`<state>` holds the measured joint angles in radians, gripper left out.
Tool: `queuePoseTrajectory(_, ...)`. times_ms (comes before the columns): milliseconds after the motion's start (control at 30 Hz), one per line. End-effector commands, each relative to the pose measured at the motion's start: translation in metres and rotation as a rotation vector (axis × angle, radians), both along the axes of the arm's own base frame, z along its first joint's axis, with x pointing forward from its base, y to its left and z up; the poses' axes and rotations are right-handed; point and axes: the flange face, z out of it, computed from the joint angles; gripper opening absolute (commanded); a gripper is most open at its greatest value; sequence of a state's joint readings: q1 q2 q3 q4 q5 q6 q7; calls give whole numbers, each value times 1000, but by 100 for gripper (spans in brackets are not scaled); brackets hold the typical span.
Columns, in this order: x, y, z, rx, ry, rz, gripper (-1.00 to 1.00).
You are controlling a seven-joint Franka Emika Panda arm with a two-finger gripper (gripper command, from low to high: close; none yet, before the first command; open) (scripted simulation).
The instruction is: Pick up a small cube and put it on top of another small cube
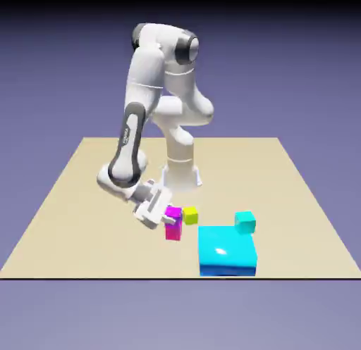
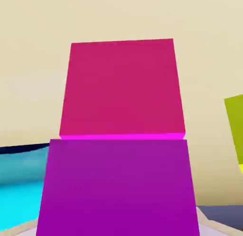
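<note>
Fingers (image 2: 216,229) mostly hidden behind the purple cube (image 2: 118,187), tips unseen.

Four small cubes (image 1: 173,212) (image 1: 173,232) (image 1: 190,215) (image 1: 245,222), one big cyan block (image 1: 226,247), one robot arm (image 1: 144,81).

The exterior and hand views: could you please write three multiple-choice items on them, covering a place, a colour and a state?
1. Where is the purple cube?
A) On the cyan block
B) On the reddish-magenta cube
C) Beneath the yellow cube

2. What colour is the large block?
A) Cyan
B) Orange
C) White

3. How do the two stacked cubes stand?
A) Toppled apart
B) Side by side
C) One above the other

Key:
1 B: the exterior view shows purple over reddish-magenta.
2 A: its broad top is bright cyan.
3 C: in the exterior view they form one upright column.
</note>
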<state>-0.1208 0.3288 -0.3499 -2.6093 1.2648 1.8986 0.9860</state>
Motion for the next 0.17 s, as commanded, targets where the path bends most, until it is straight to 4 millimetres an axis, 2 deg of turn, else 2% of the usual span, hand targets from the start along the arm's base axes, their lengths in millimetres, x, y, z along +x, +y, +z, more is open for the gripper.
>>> queuePoseTrajectory(0, -1, -11, 11, 1, -1, 0, 100)
queuePoseTrajectory(100, -9, -42, 43, 0, 0, 0, 100)
queuePoseTrajectory(133, -9, -43, 44, 0, 0, 0, 100)
